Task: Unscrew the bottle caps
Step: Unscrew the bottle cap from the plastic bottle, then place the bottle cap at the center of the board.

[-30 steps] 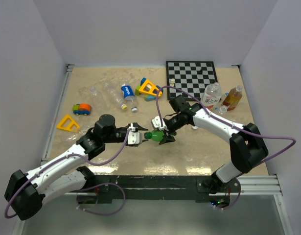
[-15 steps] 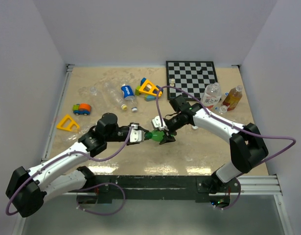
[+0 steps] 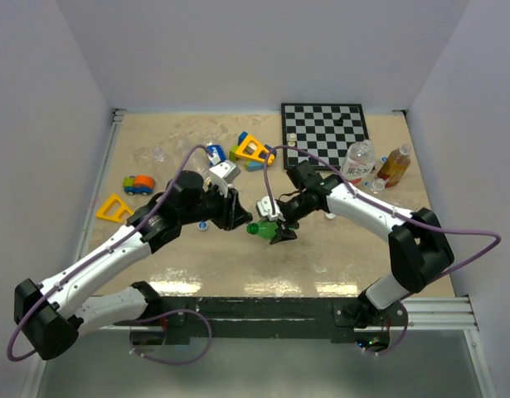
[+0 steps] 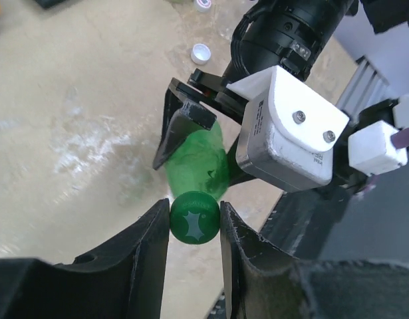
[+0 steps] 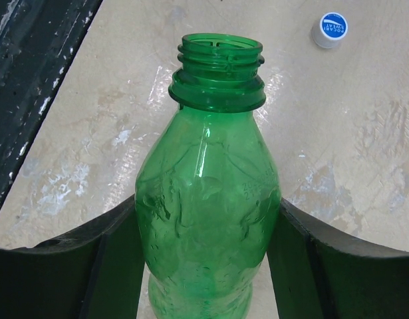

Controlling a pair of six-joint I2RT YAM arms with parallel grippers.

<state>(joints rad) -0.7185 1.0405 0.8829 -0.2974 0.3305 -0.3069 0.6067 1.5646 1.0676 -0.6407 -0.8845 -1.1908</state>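
Counting 5 bottles — 1 green bottle [image 3: 260,228] mid-table, 1 blue-label bottle [image 3: 212,152] & 1 clear bottle lying at 11 o'clock, 1 clear bottle [image 3: 358,159] & 1 amber bottle [image 3: 395,166] standing at 2. Also showing — 1 green cap [image 4: 194,218], 1 chessboard [image 3: 324,124], 1 toy car [image 3: 138,184].

In the right wrist view the green bottle [image 5: 207,199] runs off the lower edge, base unseen; in the left wrist view the right claw [image 4: 201,149] hides much of its body; from above, the green cap [image 4: 195,218] cannot be made out at the left claw [image 3: 236,218]; the labels on the clear bottle [image 3: 358,159] and amber bottle [image 3: 394,166], at the far right corner of the desk [image 3: 321,257], are too small to read.
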